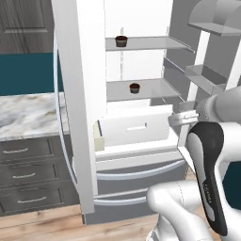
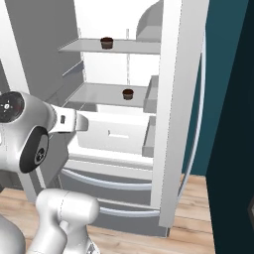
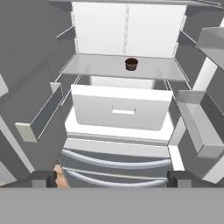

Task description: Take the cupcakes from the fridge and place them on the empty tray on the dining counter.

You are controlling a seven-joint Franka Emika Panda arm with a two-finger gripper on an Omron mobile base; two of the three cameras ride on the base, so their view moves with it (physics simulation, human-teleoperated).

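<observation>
The gripper (image 3: 112, 178) hangs spread wide and empty in front of the open fridge (image 1: 77, 141), its dark fingertips (image 3: 43, 178) far apart, touching nothing, with open air between them and the shelves. Straight ahead is a closed white drawer (image 3: 120, 107). Just above it the lower glass shelf (image 3: 96, 66) carries one of the cupcakes (image 3: 131, 64), upright near the middle, free space on both sides. The second cupcake (image 1: 121, 41) stands on the upper shelf (image 1: 150, 44). Door bins (image 3: 197, 124) flank the opening on either side.
</observation>
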